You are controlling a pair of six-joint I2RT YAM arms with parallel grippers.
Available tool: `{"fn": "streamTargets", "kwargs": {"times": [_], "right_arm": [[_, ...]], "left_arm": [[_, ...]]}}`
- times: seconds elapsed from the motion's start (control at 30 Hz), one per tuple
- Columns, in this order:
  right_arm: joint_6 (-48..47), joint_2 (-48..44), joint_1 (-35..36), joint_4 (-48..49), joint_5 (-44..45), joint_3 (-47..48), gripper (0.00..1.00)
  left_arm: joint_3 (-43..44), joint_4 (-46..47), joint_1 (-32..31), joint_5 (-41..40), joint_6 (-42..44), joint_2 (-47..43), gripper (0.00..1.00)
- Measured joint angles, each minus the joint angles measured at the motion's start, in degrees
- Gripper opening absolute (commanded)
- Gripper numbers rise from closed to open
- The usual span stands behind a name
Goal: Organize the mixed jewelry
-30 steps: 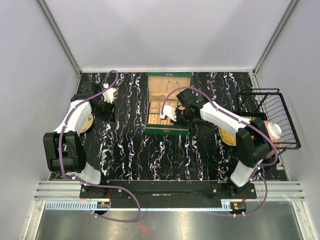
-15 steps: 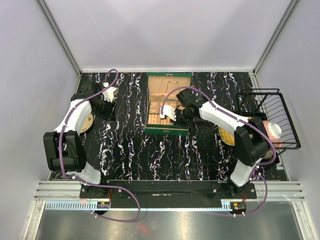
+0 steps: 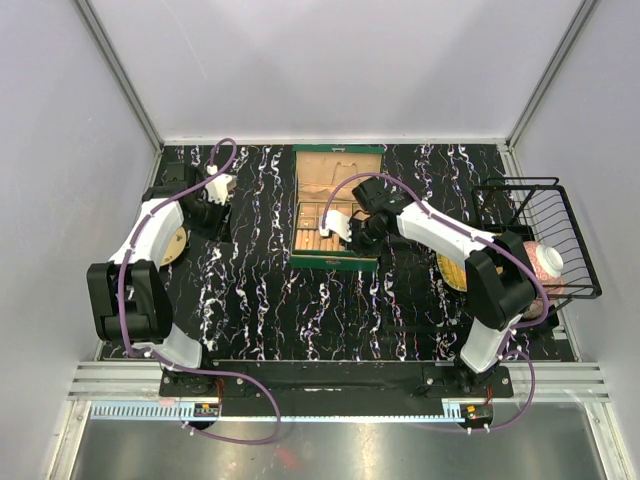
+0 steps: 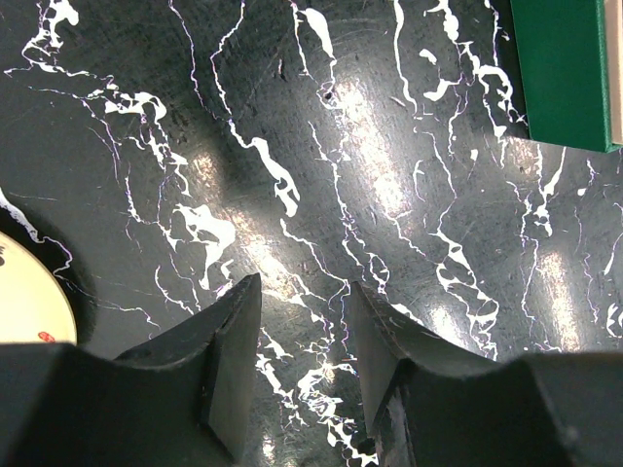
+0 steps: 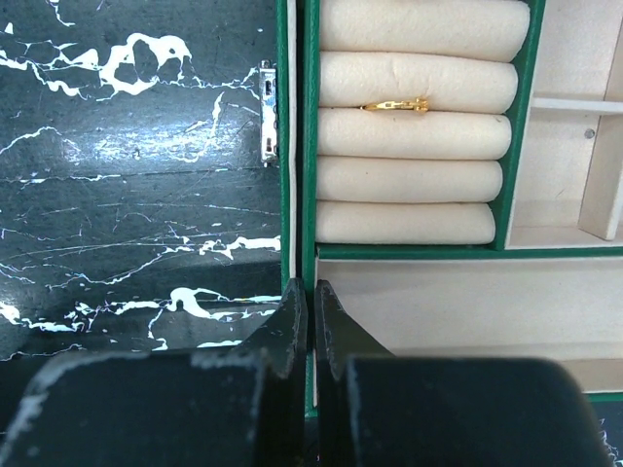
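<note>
- Gold ring (image 5: 394,104) seated between rolls (image 5: 414,180) in the green box (image 5: 310,146): one piece done.
- Right gripper (image 5: 312,302) clenched, empty.
- Left gripper (image 4: 302,331) parted, empty; remaining pieces not visible.

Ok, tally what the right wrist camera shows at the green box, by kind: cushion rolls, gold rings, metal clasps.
Cushion rolls: 5
Gold rings: 1
Metal clasps: 1
Total: 7
</note>
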Motion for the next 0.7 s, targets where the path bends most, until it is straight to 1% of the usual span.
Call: {"fn": "streamTargets", "kwargs": {"times": [0.63, 0.67, 0.7], "right_arm": [[0.81, 1.29, -0.72, 1.42, -2.01, 0.07, 0.00], [0.96, 1.42, -0.72, 1.70, -2.14, 0.07, 0.02], [1.18, 1.60, -0.72, 2.03, -2.34, 0.07, 0.10]], "left_arm": [[0.00, 0.00, 0.00, 0.00, 0.07, 0.96, 0.44], [0.00, 0.00, 0.00, 0.00, 0.13, 0.96, 0.44], [0.00, 0.00, 0.00, 0.00, 0.20, 0.96, 0.44]]}}
